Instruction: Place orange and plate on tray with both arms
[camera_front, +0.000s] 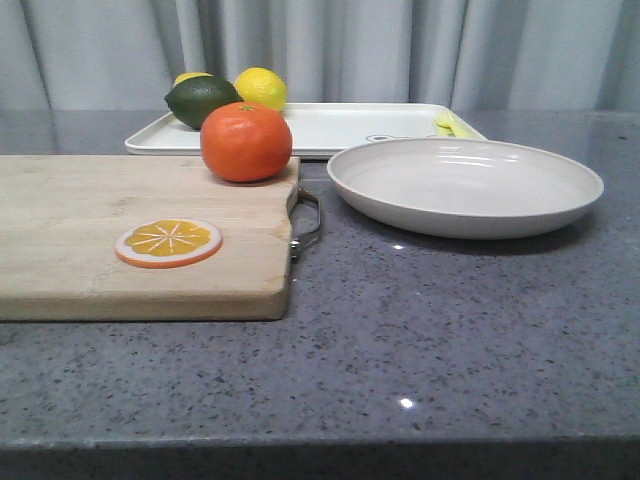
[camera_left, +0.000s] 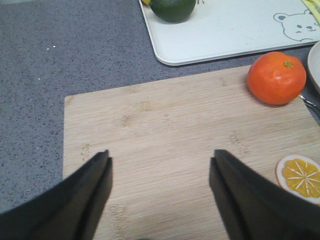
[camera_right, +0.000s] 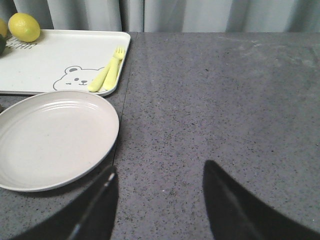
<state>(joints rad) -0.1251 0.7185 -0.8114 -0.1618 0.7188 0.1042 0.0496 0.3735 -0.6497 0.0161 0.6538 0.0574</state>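
Note:
The orange (camera_front: 246, 140) sits on the far right corner of the wooden cutting board (camera_front: 90, 215); it also shows in the left wrist view (camera_left: 276, 77). The off-white plate (camera_front: 465, 185) rests on the grey table to the right of the board, and shows in the right wrist view (camera_right: 50, 140). The white tray (camera_front: 340, 125) lies behind both. My left gripper (camera_left: 160, 160) is open and empty above the board, short of the orange. My right gripper (camera_right: 160, 172) is open and empty over bare table beside the plate's rim. Neither gripper shows in the front view.
On the tray lie a dark green lime (camera_front: 202, 100), a yellow lemon (camera_front: 261, 88) and a pale yellow fork (camera_right: 106, 74). A flat orange slice disc (camera_front: 168, 242) lies on the board. The board's metal handle (camera_front: 306, 222) faces the plate. Curtains hang behind the table.

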